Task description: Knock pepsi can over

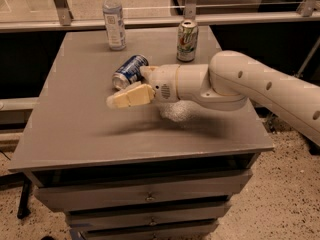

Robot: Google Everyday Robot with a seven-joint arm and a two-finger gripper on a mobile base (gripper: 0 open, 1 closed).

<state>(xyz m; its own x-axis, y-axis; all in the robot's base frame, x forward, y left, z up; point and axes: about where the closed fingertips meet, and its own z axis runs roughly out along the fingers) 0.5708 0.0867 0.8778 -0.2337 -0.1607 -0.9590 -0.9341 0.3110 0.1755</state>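
Viewing the station remotely, I record the gripper (pixel 126 97) low over the middle of the grey table (pixel 75 129), its cream tip pointing toward the picture's left. Whether it is open or closed I cannot tell from this angle. It holds nothing that I can see.

The white arm (pixel 260 84) runs back from the gripper toward the picture's right and crosses the table's edge there.

The pepsi can (pixel 130 71) lies on its side on the tabletop, just beyond the gripper on the side away from the camera. Its silver end is turned toward the near left. It is very close to the gripper's wrist section; I cannot confirm contact.

Further beyond the wrist a green-and-white can (pixel 187 40) stands upright, apart from both the gripper and the pepsi can.

Beyond the gripper's tip, near the table's far edge, a clear plastic bottle (pixel 114 18) stands upright, well apart from the gripper.

Below the gripper, under the tabletop, closed drawers (pixel 150 196) face the camera.
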